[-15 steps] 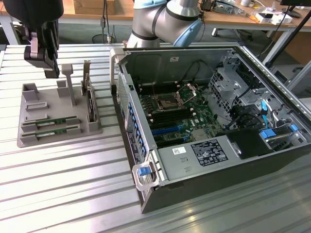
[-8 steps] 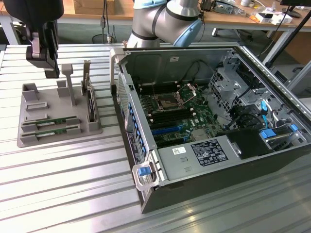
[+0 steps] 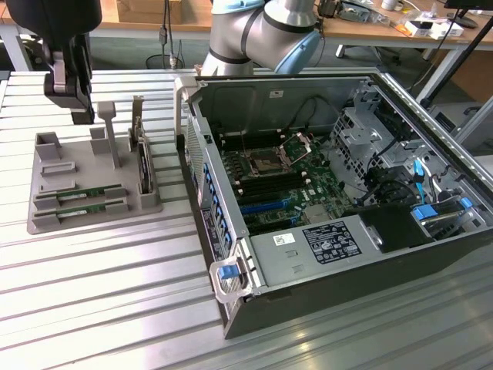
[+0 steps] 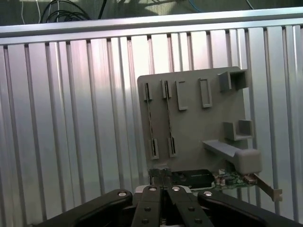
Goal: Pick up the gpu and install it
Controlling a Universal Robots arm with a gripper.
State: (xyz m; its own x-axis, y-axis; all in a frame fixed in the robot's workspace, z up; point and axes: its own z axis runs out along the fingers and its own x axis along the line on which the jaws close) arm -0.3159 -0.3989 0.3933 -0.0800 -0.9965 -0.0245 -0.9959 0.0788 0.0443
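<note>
A grey holder tray lies on the slatted table at the exterior view's left. Two long, thin green sticks rest in its front slots; I take the nearer-to-centre one as a memory stick, with its twin just in front. In the wrist view they show edge-on, memory sticks. My black gripper hangs above the tray's back edge, apart from the sticks. In the wrist view my gripper is shut, fingers pressed together with nothing between them.
A dark upright card with a metal bracket stands at the tray's right end, gpu. The open computer case with its motherboard lies at the exterior view's right. The robot arm reaches over from behind.
</note>
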